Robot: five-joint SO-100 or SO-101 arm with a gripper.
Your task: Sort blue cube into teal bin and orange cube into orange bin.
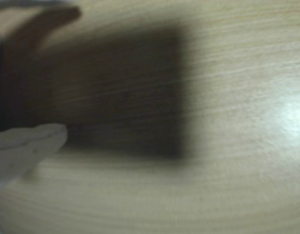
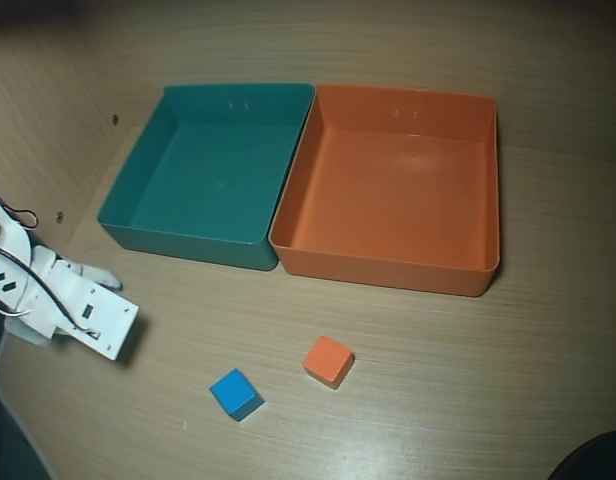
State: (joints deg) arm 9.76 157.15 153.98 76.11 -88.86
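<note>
Before bins: blue cube [image 2: 236, 393], orange cube [image 2: 328, 360] apart.

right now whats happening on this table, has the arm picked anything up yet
Nothing is picked up yet. In the overhead view the arm sits at the left edge, away from both cubes. The blue cube and orange cube lie loose on the table in front of the bins. The teal bin and orange bin sit side by side, both empty. The wrist view shows only blurred wood and shadow.
</note>
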